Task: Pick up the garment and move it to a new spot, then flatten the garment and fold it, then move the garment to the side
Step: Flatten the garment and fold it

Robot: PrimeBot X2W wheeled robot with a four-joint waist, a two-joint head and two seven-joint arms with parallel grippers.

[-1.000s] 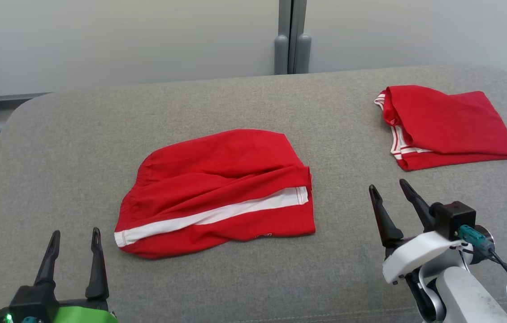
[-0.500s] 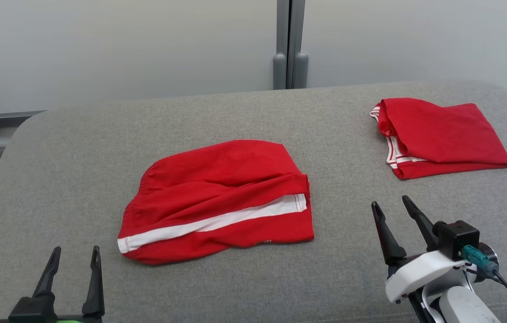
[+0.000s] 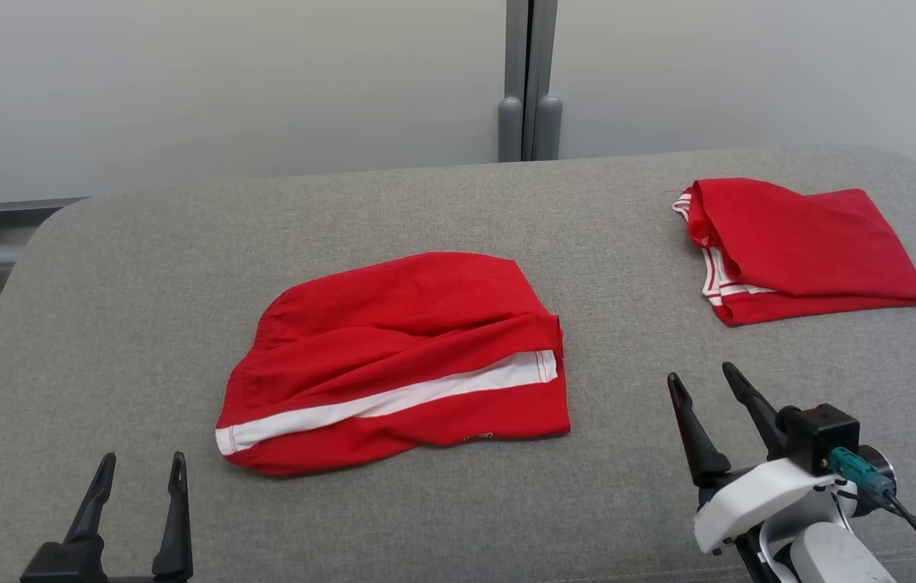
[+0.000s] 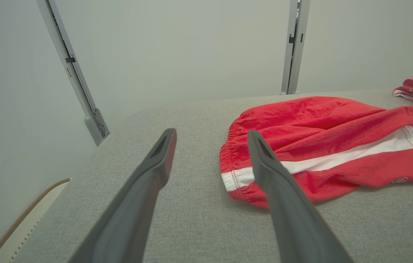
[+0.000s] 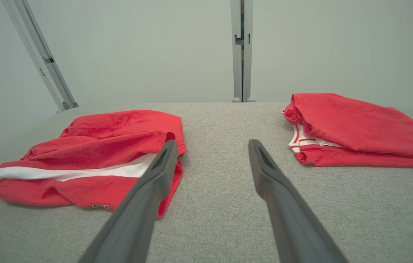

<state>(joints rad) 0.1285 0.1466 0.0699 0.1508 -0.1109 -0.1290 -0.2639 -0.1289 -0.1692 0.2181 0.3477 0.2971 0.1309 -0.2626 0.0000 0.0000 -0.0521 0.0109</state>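
Both grippers stand wide open and empty. The red garment (image 3: 393,356) lies rumpled on the grey cushion (image 3: 142,267), ahead and to the right of my left gripper (image 3: 142,460), ahead and to the left of my right gripper (image 3: 700,372), touching neither. I judge the pickup comes first. I'd take the gathered end with the left and the striped hem corner with the right, pinch low, lift evenly, and stay clear of the folded red pile (image 3: 806,243) beyond the right gripper.

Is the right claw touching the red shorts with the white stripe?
Apart. In the head view, bare grey cushion lies between the open right gripper and the striped shorts.
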